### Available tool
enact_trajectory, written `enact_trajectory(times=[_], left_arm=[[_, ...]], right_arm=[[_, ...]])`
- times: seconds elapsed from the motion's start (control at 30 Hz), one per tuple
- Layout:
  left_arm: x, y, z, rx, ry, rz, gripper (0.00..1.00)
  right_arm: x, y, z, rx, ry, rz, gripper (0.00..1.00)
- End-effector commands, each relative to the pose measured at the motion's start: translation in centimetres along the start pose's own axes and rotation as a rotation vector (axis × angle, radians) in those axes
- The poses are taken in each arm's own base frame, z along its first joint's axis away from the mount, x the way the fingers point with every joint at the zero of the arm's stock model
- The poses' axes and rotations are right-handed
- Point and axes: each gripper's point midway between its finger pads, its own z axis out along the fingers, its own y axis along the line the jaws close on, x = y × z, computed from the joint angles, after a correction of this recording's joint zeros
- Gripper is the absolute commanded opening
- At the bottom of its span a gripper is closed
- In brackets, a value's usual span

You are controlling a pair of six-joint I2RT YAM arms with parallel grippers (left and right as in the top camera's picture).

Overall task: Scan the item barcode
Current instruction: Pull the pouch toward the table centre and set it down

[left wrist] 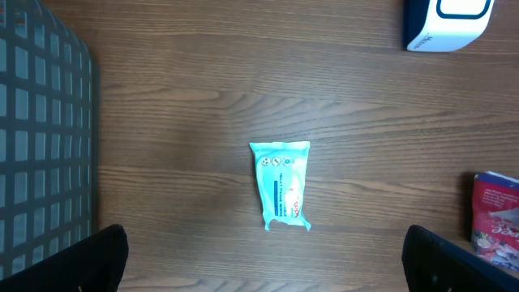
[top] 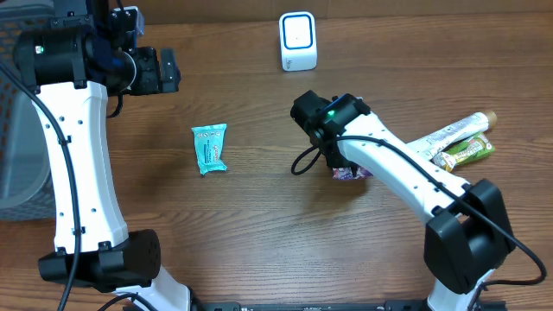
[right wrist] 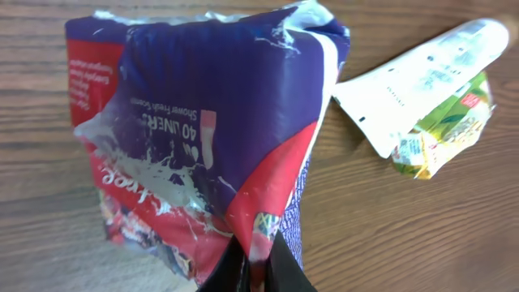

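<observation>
Pinching the purple-and-red liner packet [right wrist: 203, 138] by the edge nearest its wrist cam, our right claw [right wrist: 258, 264] is clamped fully closed on the plastic. The packet sits low over the wood table [top: 259, 233], right of centre, near the white tube [top: 454, 131] and the green wrapper [top: 467, 153]. We can't tell whether it touches the wood.

Our left claw [top: 170, 71] is spread as wide as it goes and holds nothing. It hangs at the far left, near the grey basket [left wrist: 40, 122].

Room-wise, we've got lots of bare wood between the packet and the white scanner [top: 298, 41] at the far edge. The only thing mid-table is the little teal sachet [top: 209, 148], well apart from both claws. The tube and wrapper crowd the right side.

Overhead, the arm covers most of the packet, while the right wrist cam shows its print up close ("40 liners"). The left wrist cam catches just the packet's edge at its right border, plus the basket mesh on the left.
</observation>
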Motion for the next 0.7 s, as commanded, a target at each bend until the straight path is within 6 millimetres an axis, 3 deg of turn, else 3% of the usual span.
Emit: enact_trajectory(times=[0.0, 0.2, 0.4, 0.43, 0.47, 0.57, 0.67], left_arm=[[-0.1, -0.2, 0.3, 0.001, 0.004, -0.002, 1.0], [-0.1, -0.2, 0.3, 0.002, 0.004, -0.002, 1.0], [-0.1, -0.2, 0.3, 0.002, 0.004, -0.002, 1.0], [-0.1, -0.2, 0.3, 0.001, 0.004, -0.002, 1.0], [-0.1, -0.2, 0.3, 0.001, 0.004, -0.002, 1.0], [-0.1, -0.2, 0.3, 0.001, 0.004, -0.002, 1.0], [-0.1, -0.2, 0.3, 0.001, 0.004, -0.002, 1.0]], right_arm=[[-0.5, 0.0, -0.2, 0.046, -0.046, -0.003, 0.04], [0.8, 3.1, -1.4, -0.032, -0.048, -0.062, 0.04], [2.4, 6.7, -2.9, -0.13, -0.054, -0.12, 0.16], [2.8, 7.6, -3.3, -0.16, -0.049, -0.131, 0.2], [3.1, 8.3, -3.5, -0.187, -0.044, -0.138, 0.31], [4.3, 11.2, -4.6, -0.311, -0.02, -0.203, 0.51], [5.4, 14.2, -6.0, -0.46, 0.004, -0.269, 0.61]])
